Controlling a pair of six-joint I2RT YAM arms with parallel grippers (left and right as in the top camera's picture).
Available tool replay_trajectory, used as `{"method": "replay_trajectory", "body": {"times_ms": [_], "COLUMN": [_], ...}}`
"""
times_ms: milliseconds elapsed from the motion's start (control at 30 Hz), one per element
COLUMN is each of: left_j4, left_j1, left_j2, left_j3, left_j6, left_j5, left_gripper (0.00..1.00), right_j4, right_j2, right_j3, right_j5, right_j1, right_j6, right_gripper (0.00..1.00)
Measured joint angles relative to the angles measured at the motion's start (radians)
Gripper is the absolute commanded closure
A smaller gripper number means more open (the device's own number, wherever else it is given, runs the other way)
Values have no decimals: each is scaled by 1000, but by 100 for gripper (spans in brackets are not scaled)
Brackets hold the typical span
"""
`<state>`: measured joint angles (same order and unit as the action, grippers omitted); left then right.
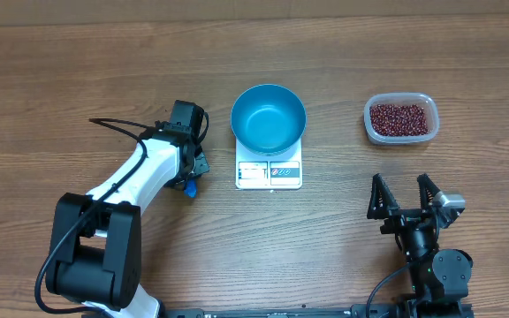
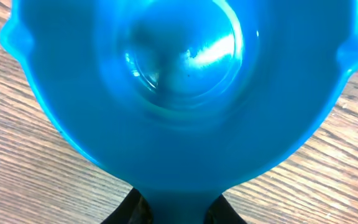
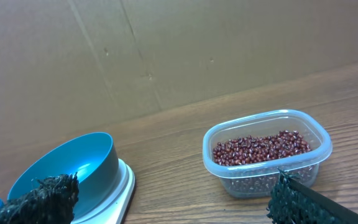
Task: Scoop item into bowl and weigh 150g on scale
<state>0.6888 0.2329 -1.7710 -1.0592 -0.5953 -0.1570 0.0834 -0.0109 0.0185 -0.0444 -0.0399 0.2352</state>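
- Two fingers of the left hand (image 1: 194, 166) pinch the scoop (image 2: 179, 93) by its handle.
- Right hand (image 1: 405, 196) gapes wide, empty.
- Bowl (image 1: 269, 117) sits on scale (image 1: 269, 173), just right of left hand.
- Beans (image 1: 401, 118) fill tub (image 3: 319, 146), ahead of right hand.

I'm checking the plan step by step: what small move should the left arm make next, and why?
Probably lift the scoop clear of the table. The left end effector appears closed on its handle, the scoop is empty, the bowl on the scale holds nothing yet, and the beans sit in the clear tub beyond the scale, so it must be raised before travelling there.
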Motion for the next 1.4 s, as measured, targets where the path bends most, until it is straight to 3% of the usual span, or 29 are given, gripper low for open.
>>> {"method": "replay_trajectory", "body": {"times_ms": [267,433,700,1067,1267,1400], "left_j4": [93,194,245,231,216,205], "left_j1": [0,-33,-160,-220,-220,-217], "left_j2": [2,8,22,27,27,27], "left_j3": [-156,-314,-517,-540,-540,-540], "left_j6": [0,0,-3,-38,-140,-236], "left_j5": [5,84,406,837,997,1041], "left_gripper": [85,87,95,96,96,96], "right_j4": [0,1,0,0,-72,-10], "right_j2": [0,0,0,0,0,-11], "right_j3": [0,0,0,0,0,42], "right_j5": [0,0,0,0,-57,-92], "right_j1": [0,0,0,0,0,0], "right_j6": [0,0,0,0,0,42], "right_gripper": [0,0,0,0,0,0]}}
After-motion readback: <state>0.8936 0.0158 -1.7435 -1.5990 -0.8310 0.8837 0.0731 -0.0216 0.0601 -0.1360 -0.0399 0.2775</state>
